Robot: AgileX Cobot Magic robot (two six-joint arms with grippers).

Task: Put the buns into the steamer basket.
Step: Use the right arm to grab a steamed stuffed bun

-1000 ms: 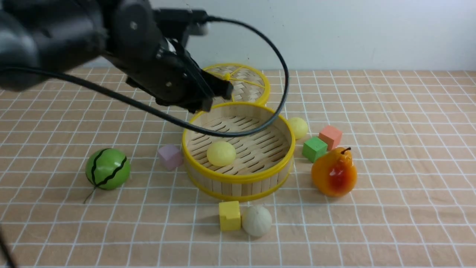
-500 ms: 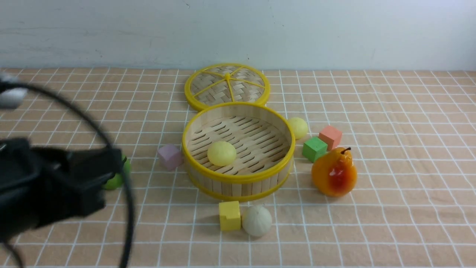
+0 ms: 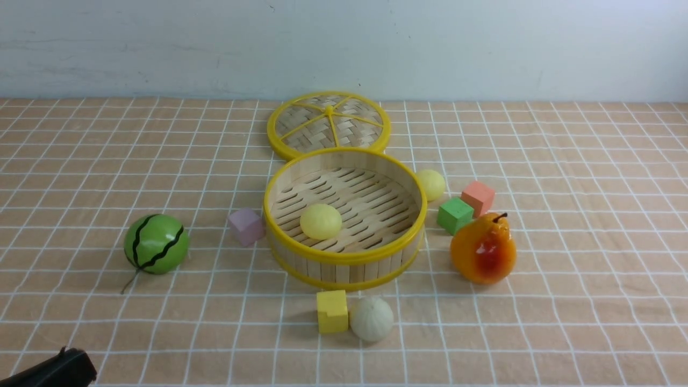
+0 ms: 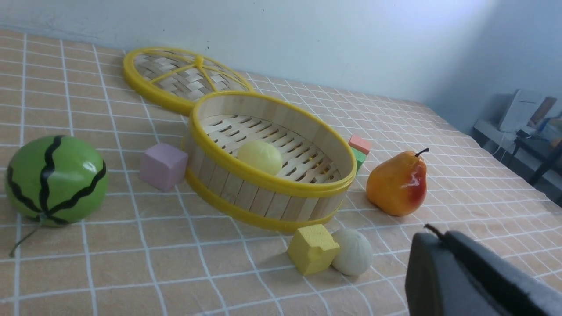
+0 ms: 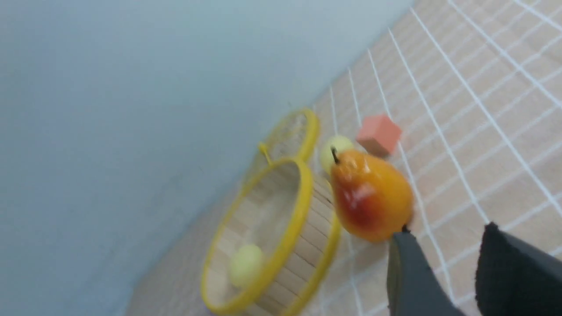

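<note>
Progress: one yellow bun (image 3: pixel 320 221) lies in the steamer basket (image 3: pixel 344 257), a second yellow bun (image 3: pixel 431 184) just beside its wall, and the off-white bun (image 3: pixel 371 319) touches the yellow cube (image 3: pixel 331 311). We see the right fingers (image 5: pixel 417 281) parted and empty; of the left fingers (image 4: pixel 461 272) we cannot tell. We advise a gentle top grasp, clear of the cube.

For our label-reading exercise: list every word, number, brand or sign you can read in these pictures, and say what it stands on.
No readable text anywhere.
The steamer basket, lid, buns, cubes, pear and watermelon ball carry no print.
The background equipment in the left wrist view is too blurred to read.
</note>
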